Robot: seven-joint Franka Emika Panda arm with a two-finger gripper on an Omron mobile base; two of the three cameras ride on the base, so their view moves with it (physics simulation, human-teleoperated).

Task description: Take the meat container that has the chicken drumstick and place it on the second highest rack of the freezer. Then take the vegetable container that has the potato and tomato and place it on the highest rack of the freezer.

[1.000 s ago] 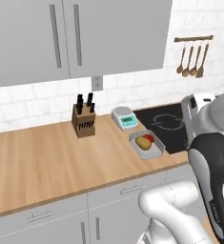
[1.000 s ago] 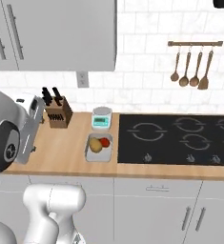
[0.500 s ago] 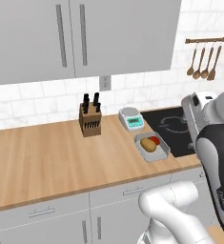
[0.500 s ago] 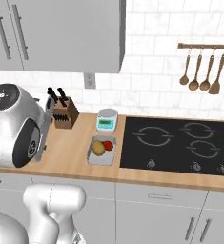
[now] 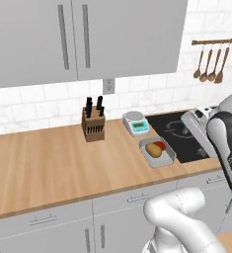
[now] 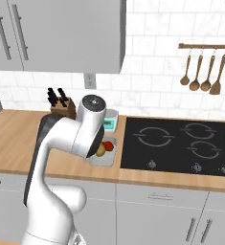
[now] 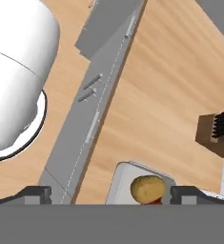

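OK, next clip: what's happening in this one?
The white robot arm's gripper hangs above the wooden counter, looking down on the shallow grey tray that holds the tan potato and red tomato. Its finger tips stand wide apart with nothing between them. The tray sits beside the black cooktop, not yet lifted.

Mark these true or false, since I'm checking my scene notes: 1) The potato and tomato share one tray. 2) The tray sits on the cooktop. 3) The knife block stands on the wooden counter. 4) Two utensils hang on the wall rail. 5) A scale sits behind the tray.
1) True: the potato and tomato lie in one tray.
2) False: it sits on the wooden counter, beside the cooktop.
3) True: the knife block stands there.
4) False: four utensils hang there.
5) True: the scale sits behind it.
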